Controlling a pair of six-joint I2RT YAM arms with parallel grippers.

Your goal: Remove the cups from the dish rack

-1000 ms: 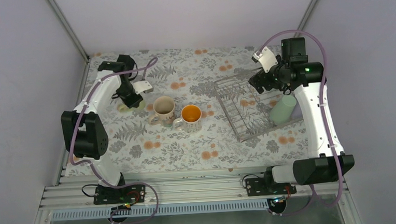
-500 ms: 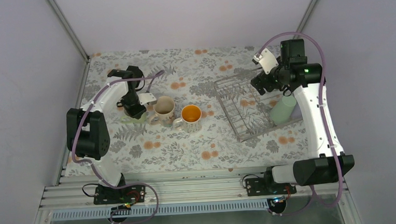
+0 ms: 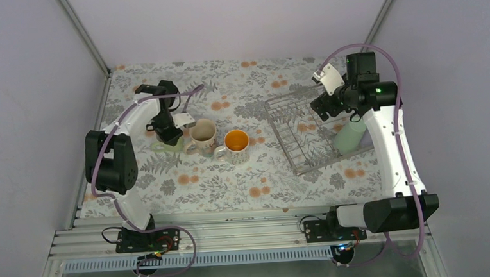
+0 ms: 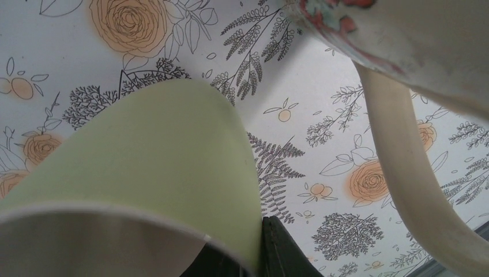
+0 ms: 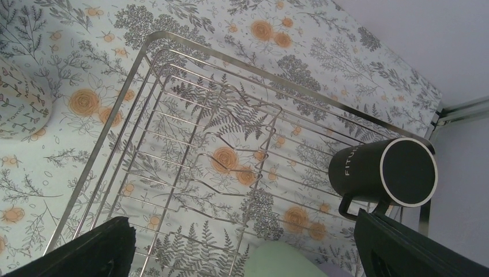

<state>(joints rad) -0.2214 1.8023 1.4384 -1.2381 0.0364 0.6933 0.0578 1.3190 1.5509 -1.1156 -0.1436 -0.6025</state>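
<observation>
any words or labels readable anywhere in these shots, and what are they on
"FITU": white letters running along the side of the black mug at the far corner of the dish rack; any further letters curve out of sight.
No other text: the pale green mug is plain, and the cream patterned mug shows only a pattern.

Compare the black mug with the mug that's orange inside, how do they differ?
Colour: the black mug is plain black with white lettering; the orange-inside mug has a pale patterned outside. Pose: the black mug lies on its side; the orange-inside mug stands upright, mouth up. Place: the black mug is in the dish rack; the orange-inside mug stands on the table outside it. Both have a handle.
</observation>
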